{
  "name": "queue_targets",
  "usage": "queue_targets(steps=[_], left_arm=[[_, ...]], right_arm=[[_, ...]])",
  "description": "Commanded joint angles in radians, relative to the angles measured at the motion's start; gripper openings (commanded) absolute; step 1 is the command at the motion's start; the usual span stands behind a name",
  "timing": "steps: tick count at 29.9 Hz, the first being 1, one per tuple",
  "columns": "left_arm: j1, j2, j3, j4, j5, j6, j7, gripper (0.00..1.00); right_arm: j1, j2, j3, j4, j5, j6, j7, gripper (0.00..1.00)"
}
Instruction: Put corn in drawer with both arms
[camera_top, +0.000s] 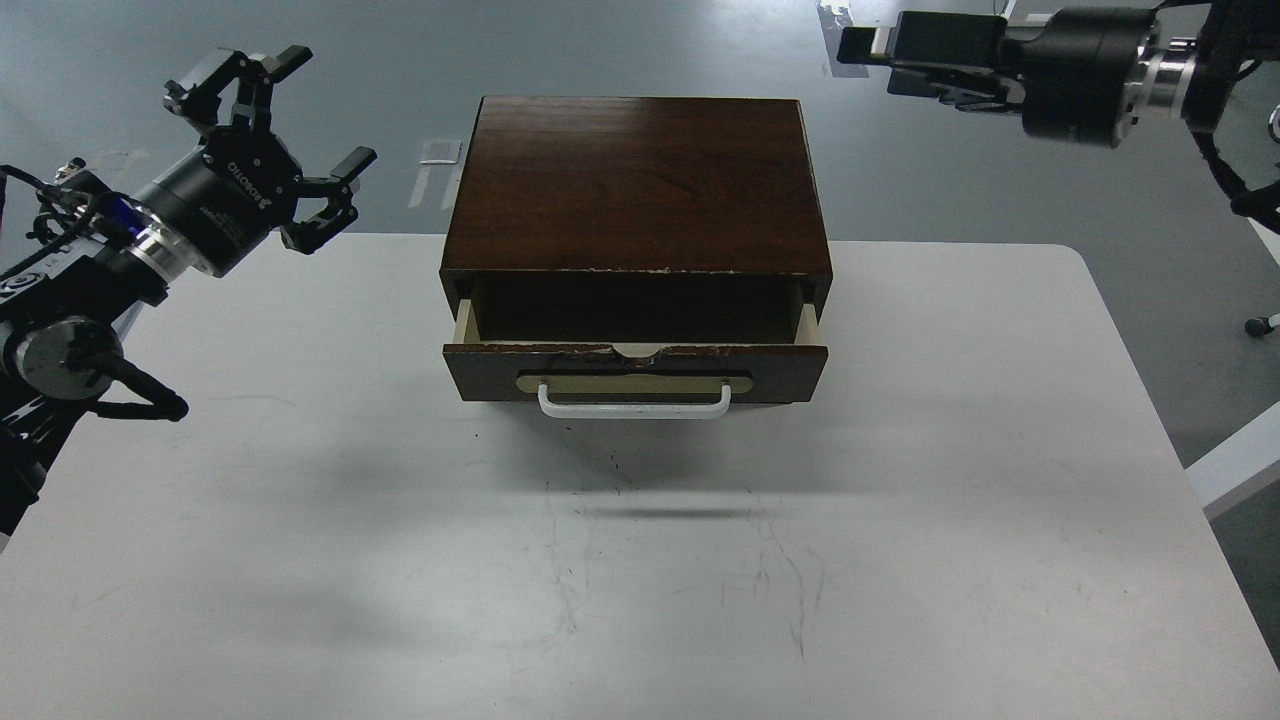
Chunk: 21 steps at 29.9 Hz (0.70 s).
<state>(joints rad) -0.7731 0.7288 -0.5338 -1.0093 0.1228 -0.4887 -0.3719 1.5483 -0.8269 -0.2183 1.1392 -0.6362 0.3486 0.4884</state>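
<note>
The dark brown wooden box (640, 180) stands at the back middle of the white table (640, 580). Its drawer (780, 368) is pulled part way out, with a white bar handle (634, 408) at the front and pale inner sides. The drawer's inside is dark and no corn shows in it; the corn is hidden or out of view. My left gripper (300, 130) is open and empty, raised at the far left, well apart from the box. My right gripper (868, 62) is high at the top right, pointing left, its fingers apart and empty, past the box's back right corner.
The table's right edge runs near the right side of the view, with grey floor beyond. A white strip (1235, 470) lies on the floor at the right. My left arm's elbow (70, 350) hangs over the table's left edge.
</note>
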Motion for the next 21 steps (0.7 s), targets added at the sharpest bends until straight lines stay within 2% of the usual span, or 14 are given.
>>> queue_targets(steps=[1, 12, 21], left_arm=[[0.001, -0.002, 0.002, 0.0, 0.0, 0.0, 0.005, 0.98], [0.02, -0.046, 0.0, 0.008, 0.001, 0.0, 0.002, 0.98], [0.034, -0.068, -0.001, 0.014, 0.001, 0.0, 0.002, 0.98]], right_arm=[[-0.133, -0.031, 0.062, -0.033, 0.217, 0.0, 0.0, 0.98], [-0.468, 0.029, 0.184, -0.142, 0.697, 0.003, 0.0, 0.98], [-0.609, 0.098, 0.283, -0.139, 0.811, 0.012, 0.0, 0.98]])
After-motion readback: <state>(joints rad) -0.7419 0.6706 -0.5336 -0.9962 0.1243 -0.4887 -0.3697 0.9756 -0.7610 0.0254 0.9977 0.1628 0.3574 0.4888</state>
